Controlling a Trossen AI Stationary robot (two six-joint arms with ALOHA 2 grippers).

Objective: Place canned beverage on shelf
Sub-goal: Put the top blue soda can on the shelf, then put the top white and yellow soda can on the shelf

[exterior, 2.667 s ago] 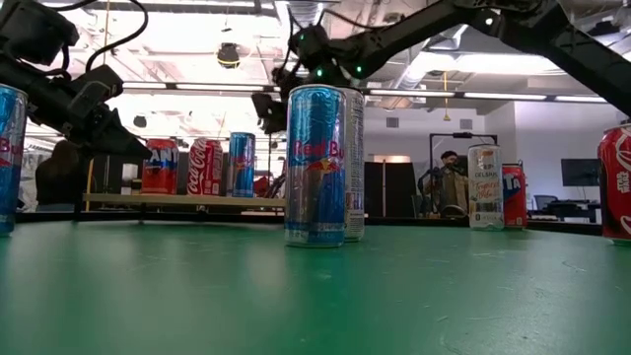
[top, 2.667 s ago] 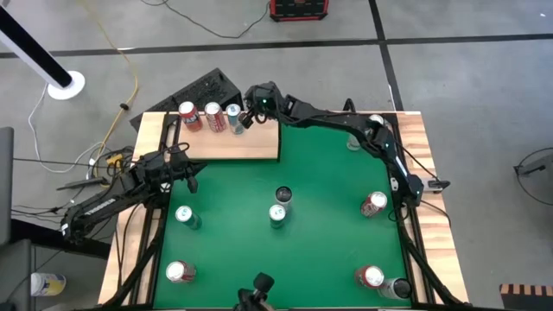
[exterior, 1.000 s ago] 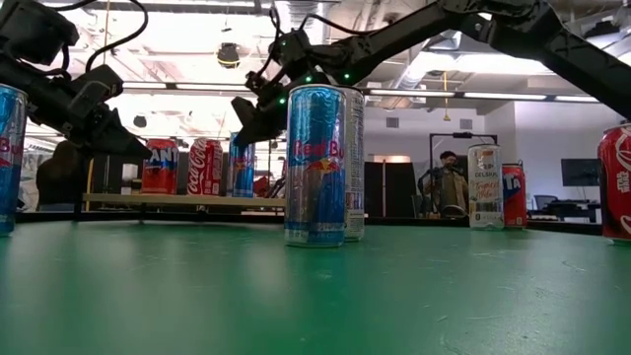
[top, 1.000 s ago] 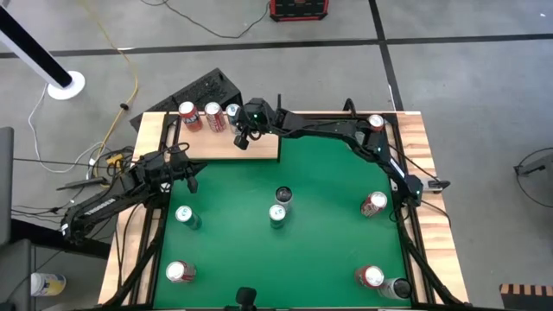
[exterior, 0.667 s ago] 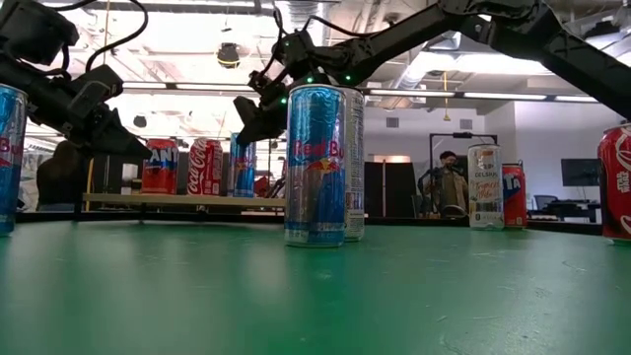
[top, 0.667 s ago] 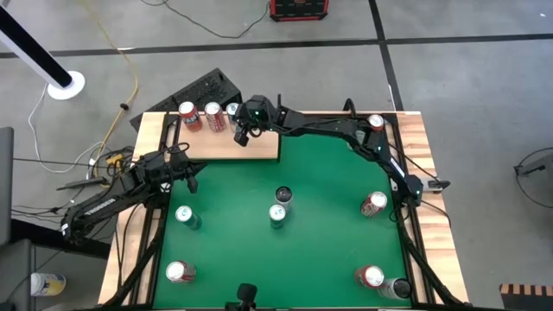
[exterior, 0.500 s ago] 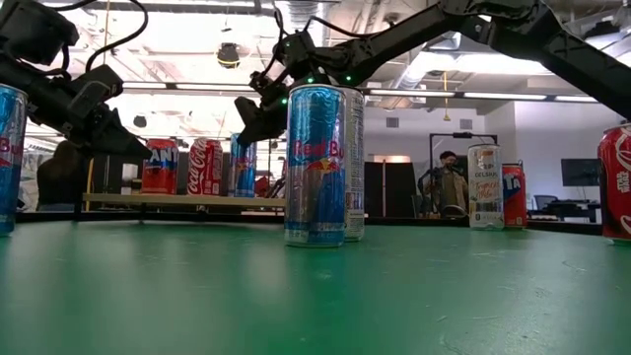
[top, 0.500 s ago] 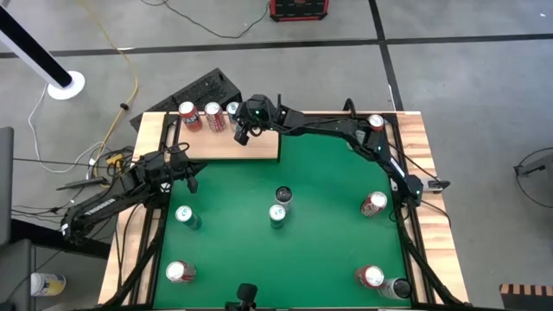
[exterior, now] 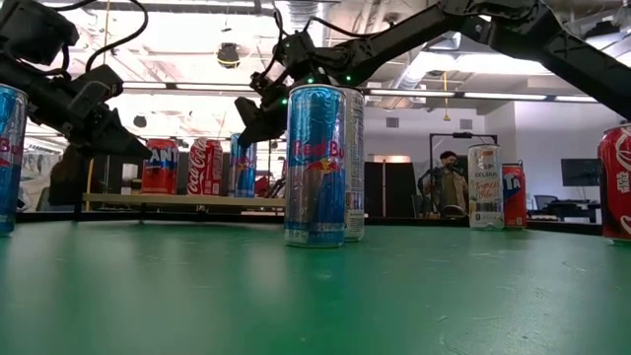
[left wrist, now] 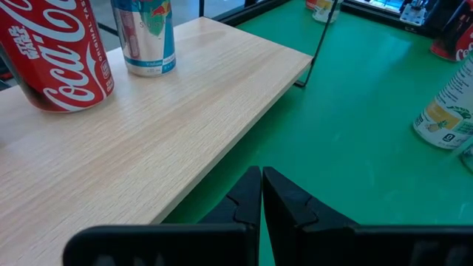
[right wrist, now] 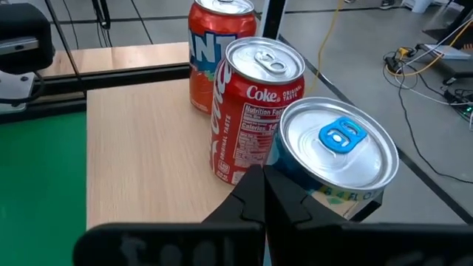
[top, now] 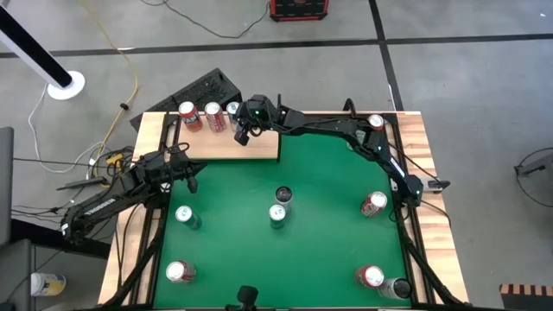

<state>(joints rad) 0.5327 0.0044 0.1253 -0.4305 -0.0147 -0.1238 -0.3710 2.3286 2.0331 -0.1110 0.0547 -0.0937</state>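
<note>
The shelf (top: 246, 149) is a pale-wood board at the table's far left, raised on thin legs. Three cans stand upright on it along its far edge: an orange one (right wrist: 220, 52), a red cola can (right wrist: 255, 103) and a blue can with a silver top (right wrist: 336, 148). My right gripper (top: 243, 136) is shut and hovers over the shelf, just on the near side of the blue can (exterior: 242, 166), slanting down. My left gripper (top: 191, 182) is shut at the table's left edge, near the shelf's near edge (left wrist: 222, 159).
Several more cans stand on the green felt: two at the centre (top: 277, 214), two at the left (top: 184, 216), others along the right side (top: 373, 204). A tall blue can (exterior: 315, 165) fills the middle of the low view. Bare board lies near the shelf's front (left wrist: 148, 125).
</note>
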